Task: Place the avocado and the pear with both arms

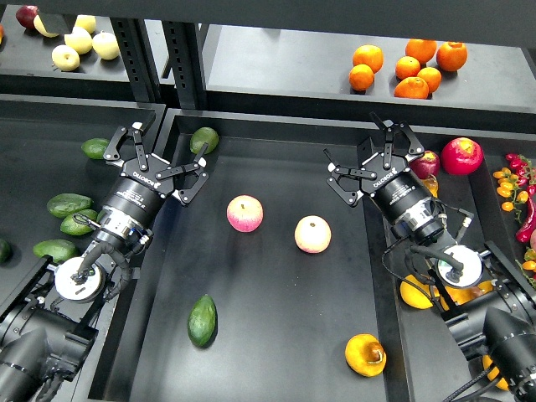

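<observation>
In the middle tray (276, 368) two apples (244, 213) lie side by side; nearer the front, the avocado (202, 320) lies left and the pear (365, 354) right. Oranges (408, 67) sit on the shelf behind.
</observation>
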